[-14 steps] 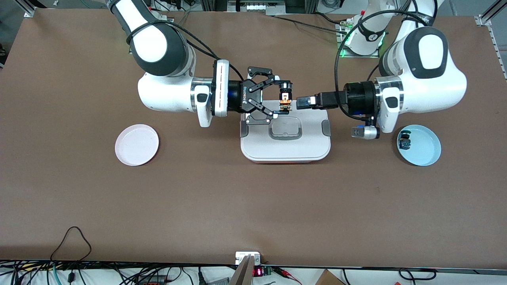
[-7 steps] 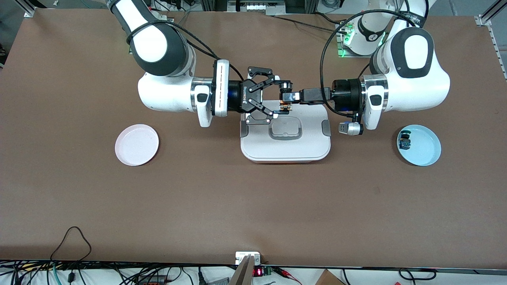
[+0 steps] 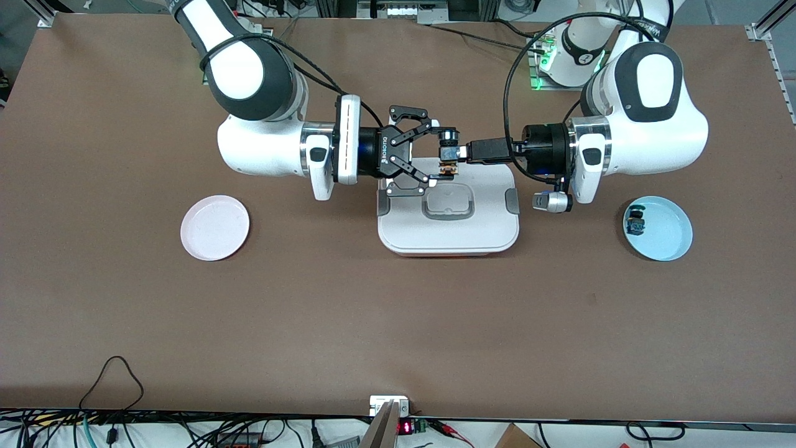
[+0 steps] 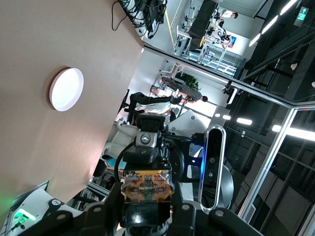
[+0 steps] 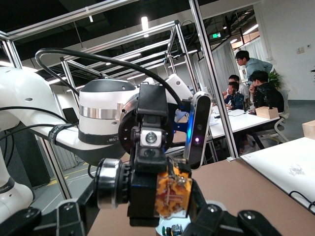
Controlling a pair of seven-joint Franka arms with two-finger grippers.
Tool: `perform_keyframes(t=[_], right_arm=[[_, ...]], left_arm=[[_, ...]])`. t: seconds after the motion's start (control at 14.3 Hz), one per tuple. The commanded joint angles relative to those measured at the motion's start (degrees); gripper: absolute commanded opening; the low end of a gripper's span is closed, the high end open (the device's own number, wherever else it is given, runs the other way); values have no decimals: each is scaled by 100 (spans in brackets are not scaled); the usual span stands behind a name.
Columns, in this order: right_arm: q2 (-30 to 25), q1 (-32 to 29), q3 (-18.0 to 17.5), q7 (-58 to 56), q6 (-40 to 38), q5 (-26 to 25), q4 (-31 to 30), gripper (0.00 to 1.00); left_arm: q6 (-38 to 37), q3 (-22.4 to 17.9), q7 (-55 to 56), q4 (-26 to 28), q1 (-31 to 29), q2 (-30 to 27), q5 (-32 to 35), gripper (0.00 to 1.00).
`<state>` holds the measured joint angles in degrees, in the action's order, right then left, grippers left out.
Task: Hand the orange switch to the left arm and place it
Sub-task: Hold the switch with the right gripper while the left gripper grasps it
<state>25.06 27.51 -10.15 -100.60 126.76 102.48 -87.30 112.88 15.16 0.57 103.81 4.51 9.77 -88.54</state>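
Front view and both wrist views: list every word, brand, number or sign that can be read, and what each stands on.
"ROBOTIQ": on the body of the right pincer, over the box.
Red digits on a small display at the table's near edge: too small to read.
Green hanging signs in the room, seen in both wrist views: too blurred to read.

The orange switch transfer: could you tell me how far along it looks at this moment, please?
Done: the right gripper has carried the orange switch up over the box. In hand: the handover, with the left gripper also shut on the switch. Left: the right gripper lets go, and the left arm sets the switch down clear of the box.
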Motion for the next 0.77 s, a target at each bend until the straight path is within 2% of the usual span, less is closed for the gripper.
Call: perform_keyframes(t=[0.0,0.14,0.7], right_arm=[[-62,62,31,-117,42,455,11,100],[-62,79,31,-117,42,641,11,100],[-255,18,136,-109,-72,580,-384,100]], left_arm=[[15,14,-66,60,24,-54,-120,28],[15,14,-75,52,23,-54,-120,26],[-196,-21,-48,8,-64,-80,160,26]])
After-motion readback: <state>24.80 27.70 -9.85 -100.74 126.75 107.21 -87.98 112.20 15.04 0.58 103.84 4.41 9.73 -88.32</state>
